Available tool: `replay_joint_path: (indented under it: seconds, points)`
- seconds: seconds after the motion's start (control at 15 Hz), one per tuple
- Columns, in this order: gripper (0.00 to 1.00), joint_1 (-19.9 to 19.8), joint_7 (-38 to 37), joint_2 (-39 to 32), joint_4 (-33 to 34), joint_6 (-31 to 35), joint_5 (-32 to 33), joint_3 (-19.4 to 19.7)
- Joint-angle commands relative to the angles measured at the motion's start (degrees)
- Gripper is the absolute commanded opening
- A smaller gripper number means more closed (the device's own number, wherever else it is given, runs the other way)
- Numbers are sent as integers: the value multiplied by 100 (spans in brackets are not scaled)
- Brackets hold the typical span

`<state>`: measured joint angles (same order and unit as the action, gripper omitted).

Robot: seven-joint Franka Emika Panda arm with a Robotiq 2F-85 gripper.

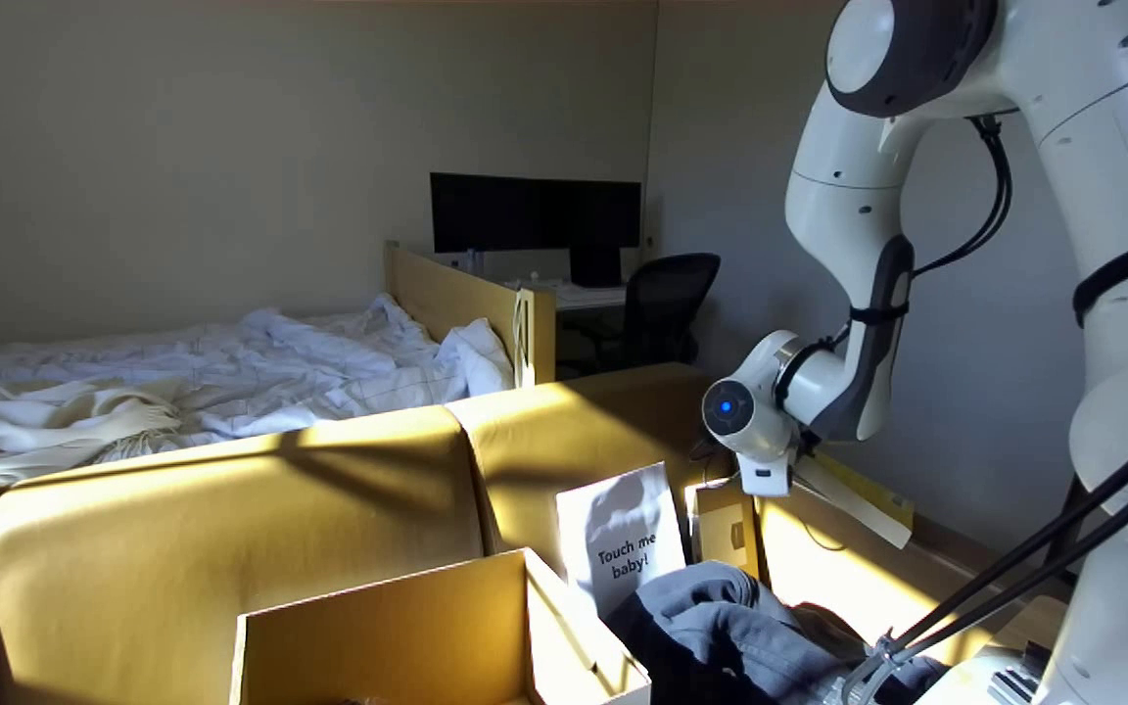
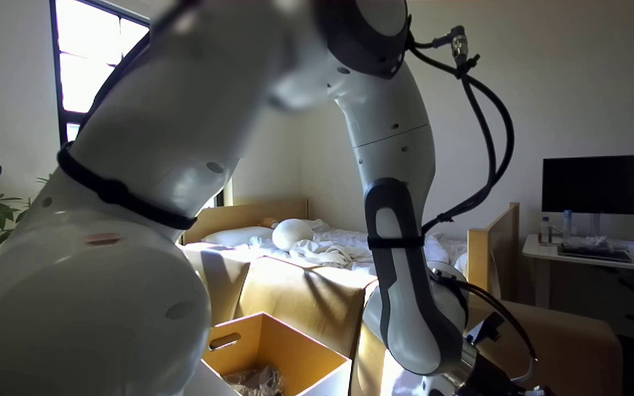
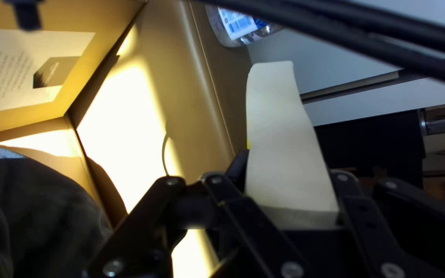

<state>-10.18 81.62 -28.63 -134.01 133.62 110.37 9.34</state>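
My gripper [image 3: 290, 170] is closed around a long, pale slab [image 3: 284, 135] in the wrist view. One dark finger lies along each side of it. The slab is white on the face toward the camera, with a little yellow at its edge. In an exterior view the slab [image 1: 853, 494] sticks out tilted beyond the wrist, yellow on top and white on the side, above the sunlit sofa seat. The fingers are hidden behind the wrist there. In an exterior view the dark gripper body [image 2: 485, 379] is cut off by the lower edge.
A tan sofa [image 1: 231, 529] carries an open box [image 1: 388, 636], a white sign [image 1: 623, 534] reading "Touch me baby!", a small cardboard box [image 1: 728, 529] and dark blue cloth [image 1: 721, 627]. A clear bottle [image 3: 240, 27] shows in the wrist view. A bed [image 1: 231, 372] stands behind.
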Motion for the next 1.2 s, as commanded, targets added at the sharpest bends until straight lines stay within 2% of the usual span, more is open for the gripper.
replay_joint_path:
  seconds: [0.0,0.33,0.47,0.87,1.13]
  points:
    - [12,78,599,1305,-829,252,103,-49]
    - [12,414,963,2211,-1048,307,161,-365]
    - [12,544,1166,2509,-1056,523,50,-507]
    - [12,851,1679,3128,-1522,2176,42,-814]
    - [12,1030,1726,4047,-2094,3630,-67,-933]
